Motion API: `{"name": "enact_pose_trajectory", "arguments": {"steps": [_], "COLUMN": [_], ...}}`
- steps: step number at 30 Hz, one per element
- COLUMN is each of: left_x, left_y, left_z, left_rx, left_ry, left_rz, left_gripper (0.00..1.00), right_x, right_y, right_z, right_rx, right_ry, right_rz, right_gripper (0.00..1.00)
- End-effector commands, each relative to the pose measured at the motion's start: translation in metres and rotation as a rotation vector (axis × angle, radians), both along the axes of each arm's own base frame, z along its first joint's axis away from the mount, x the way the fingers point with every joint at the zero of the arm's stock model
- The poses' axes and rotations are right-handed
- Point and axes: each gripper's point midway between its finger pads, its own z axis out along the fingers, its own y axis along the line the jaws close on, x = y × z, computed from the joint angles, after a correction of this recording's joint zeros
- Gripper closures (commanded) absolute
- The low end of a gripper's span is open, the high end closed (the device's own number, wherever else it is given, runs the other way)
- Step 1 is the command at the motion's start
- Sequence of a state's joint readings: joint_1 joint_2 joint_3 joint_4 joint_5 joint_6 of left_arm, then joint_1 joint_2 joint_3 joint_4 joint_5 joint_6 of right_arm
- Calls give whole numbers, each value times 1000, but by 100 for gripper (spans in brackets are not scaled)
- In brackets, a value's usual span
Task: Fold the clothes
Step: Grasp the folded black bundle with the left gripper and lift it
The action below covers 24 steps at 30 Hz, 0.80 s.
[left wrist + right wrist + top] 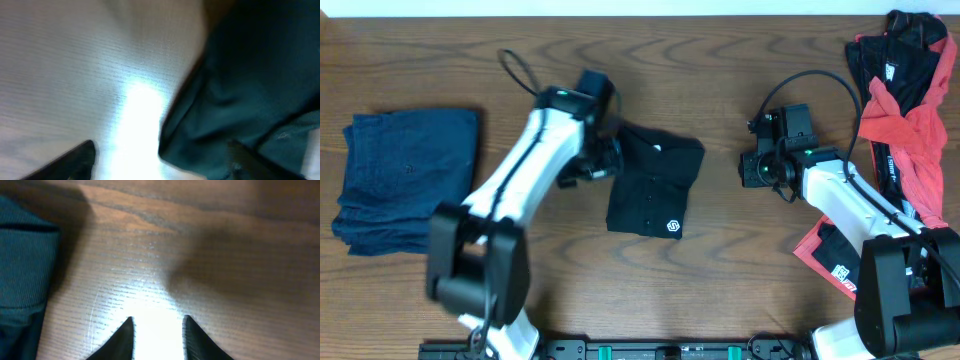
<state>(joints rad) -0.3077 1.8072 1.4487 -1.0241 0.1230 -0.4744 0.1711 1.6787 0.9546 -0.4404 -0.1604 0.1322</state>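
Left gripper (162,162): fingers spread wide and low over the surface (740,270), straddling the left edge of the black shirt (655,190). Nothing looks pinched, though the wrist view is blurred, so contact is uncertain.

Right gripper (156,340): fingers a little apart and empty, with bare wood between them. It hangs to the right of the shirt, apart from it, with the shirt's edge just inside its view.

The black shirt lies mid-surface, already a compact rectangle, with a white logo (672,228) at the near corner. Its upper right part sits slightly skewed. A folded navy garment (405,180) lies well to the left. A loose pile of red and black clothes (910,120) sits at the far right.

Judgement: the step is the last fold or squaring of the black shirt.
- The left gripper should close on all layers at the edge, not only the top one, or the stack will peel open.
- Lift only just clear of the surface and carry the edge straight across, so the layers stay aligned.
- The right gripper could pin the far edge to stop sliding.
- Risk: dragging on the wood would skew the rectangle.
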Motion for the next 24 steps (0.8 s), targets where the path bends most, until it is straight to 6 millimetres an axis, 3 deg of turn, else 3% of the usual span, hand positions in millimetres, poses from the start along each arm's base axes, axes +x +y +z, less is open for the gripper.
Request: {"name": "enact_pose_trajectory", "arguments": {"steps": [1, 3, 6, 9, 14, 18, 24], "left_x": [18, 23, 25, 30, 38, 46, 43], "left_y": [1, -11, -15, -13, -33, -35, -52], "left_z": [13, 12, 5, -9, -20, -34, -52], "left_rx": [-33, -93, -99, -98, -250, -268, -373], "left_ry": [-95, -117, -114, -98, -110, -108, -80], "left_rz": [-80, -180, -245, -269, -369, -371, -433], "left_gripper": [11, 5, 3, 3, 3, 3, 3], "right_x": [5, 4, 4, 2, 1, 1, 2], "right_y": [0, 0, 0, 0, -1, -1, -2], "right_z": [12, 12, 11, 10, 10, 10, 10], "right_rx": [14, 10, 10, 9, 5, 4, 2], "right_ry": [-26, -24, -20, -14, -9, -9, -13], "right_rz": [-6, 0, 0, 0, -1, -2, -4], "right_gripper": [57, 55, 53, 50, 48, 48, 47]}}
